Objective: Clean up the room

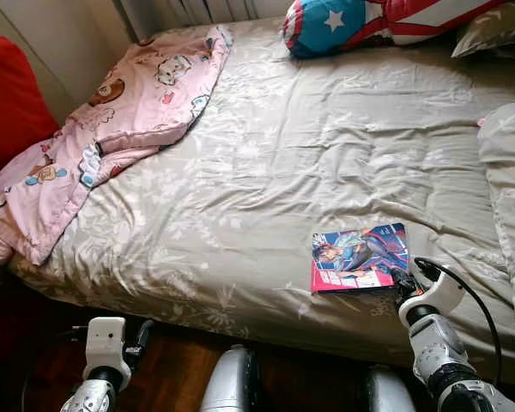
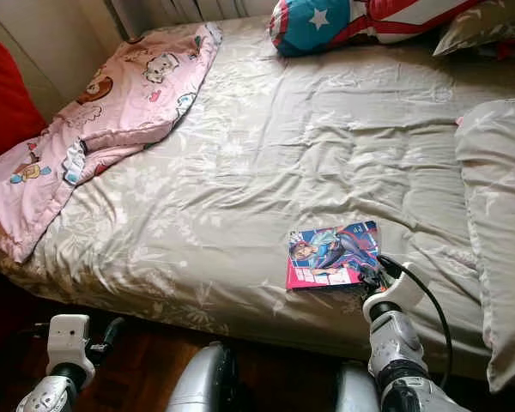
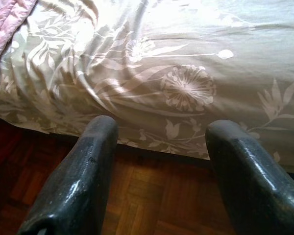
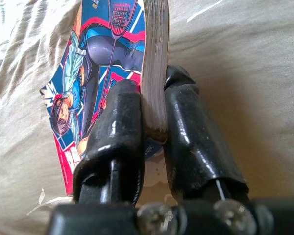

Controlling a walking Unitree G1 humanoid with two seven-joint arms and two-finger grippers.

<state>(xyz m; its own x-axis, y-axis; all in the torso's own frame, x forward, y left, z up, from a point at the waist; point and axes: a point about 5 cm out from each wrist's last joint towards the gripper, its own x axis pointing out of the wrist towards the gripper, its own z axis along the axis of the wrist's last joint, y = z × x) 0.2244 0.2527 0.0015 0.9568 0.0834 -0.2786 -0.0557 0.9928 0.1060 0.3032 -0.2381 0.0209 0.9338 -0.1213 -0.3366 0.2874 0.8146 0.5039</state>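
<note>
Right wrist view, right hand (image 4: 154,117) pinching comic book (image 4: 112,58)

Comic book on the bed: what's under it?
The comic book lies on the floral bedspread, near the bed's front edge. The right gripper pinches its corner, one finger beneath. The bedspread directly under the cover is hidden.

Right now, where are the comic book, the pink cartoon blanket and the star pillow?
Blue and pink paperback comic book (image 1: 358,259), left eye view, middle of its cover.
Pink cartoon-print quilted blanket (image 1: 146,90), left eye view, its upper part on the bed.
Blue, red and white star pillow (image 1: 330,21), left eye view, beside the white star.
</note>
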